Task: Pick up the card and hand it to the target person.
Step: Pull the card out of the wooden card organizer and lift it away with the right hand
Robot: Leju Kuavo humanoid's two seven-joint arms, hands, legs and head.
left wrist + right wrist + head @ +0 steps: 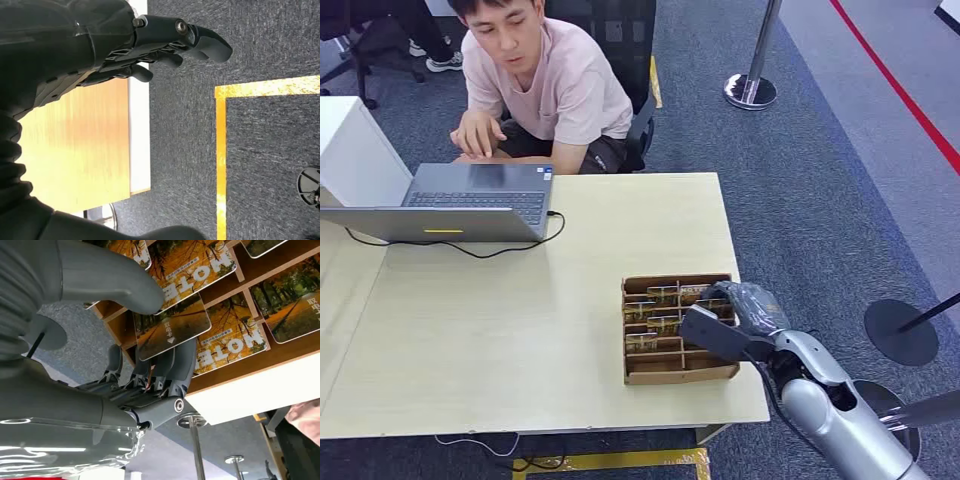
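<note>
In the right wrist view the right hand's (151, 340) thick grey thumb (113, 287) lies on the printed face of a hotel key card (171, 330) while the darker fingers (181, 365) curl up against its underside, so the card is pinched between them; the card is tilted, and whether it still touches the tray cannot be told. Around it, further cards (230, 337) with the same autumn-tree print lie in the wooden compartments of the card tray (241, 372). In the head view the right hand (731, 318) sits over the 3 o'clock edge of the brown divided card tray (681, 372), which stands near the table's 4 o'clock corner; the silver forearm (833, 405) comes in from 5 o'clock. The light wooden table (509, 330) carries an open grey laptop (463, 200) at its 10 o'clock corner, with a black cable (471, 250) trailing from it. A person in a pink shirt (561, 85) sits beyond the table's 12 o'clock edge, one hand (477, 132) near the laptop. In the left wrist view the left hand (151, 42) holds nothing, its dark fingers (203, 42) extended and slightly apart beside the table edge, above grey carpet (264, 150) marked with yellow tape (220, 165).
</note>
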